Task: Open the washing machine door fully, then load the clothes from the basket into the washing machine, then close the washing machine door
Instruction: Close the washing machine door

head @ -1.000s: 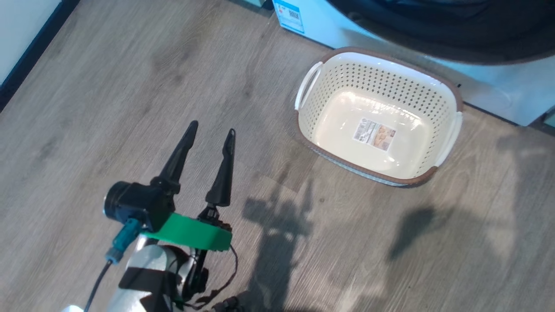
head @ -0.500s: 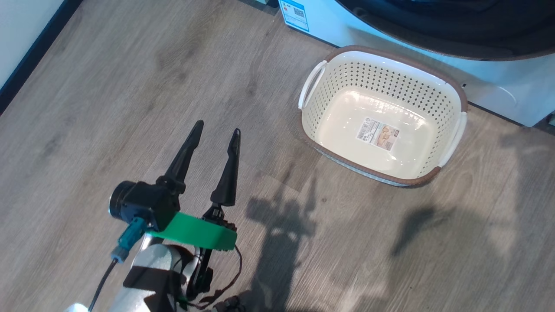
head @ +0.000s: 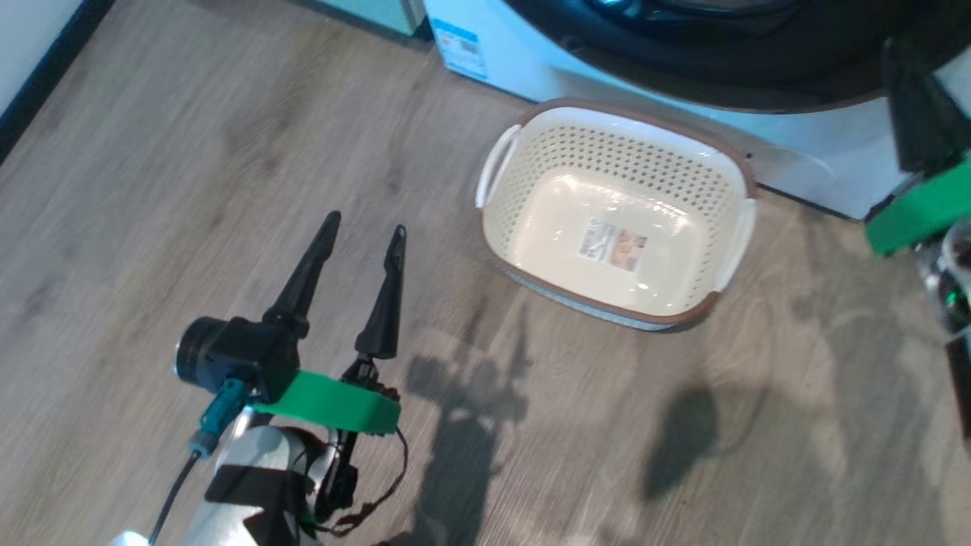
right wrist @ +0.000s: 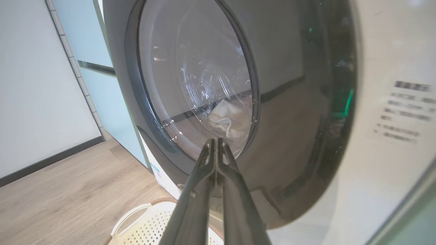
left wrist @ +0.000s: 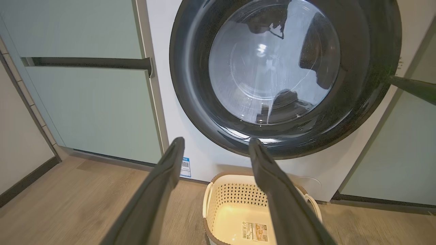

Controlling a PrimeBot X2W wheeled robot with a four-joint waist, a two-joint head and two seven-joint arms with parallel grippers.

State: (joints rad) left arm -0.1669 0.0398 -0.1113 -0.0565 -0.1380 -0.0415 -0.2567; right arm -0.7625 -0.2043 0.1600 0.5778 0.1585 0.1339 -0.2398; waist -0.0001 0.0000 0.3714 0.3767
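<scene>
Washing machine door (right wrist: 204, 78): we log it just ahead of right gripper (right wrist: 215, 141), fingers pressed together, empty; left gripper (head: 365, 224), spread wide, hangs well apart.

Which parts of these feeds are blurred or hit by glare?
Head view: the green bracket at the right edge is smeared, arm shadows lie on the floor, highlights glint in the basket. Left wrist view: the washing machine door glass mirrors dark shapes. Right wrist view: the printed text on the washing machine is blurred.
</scene>
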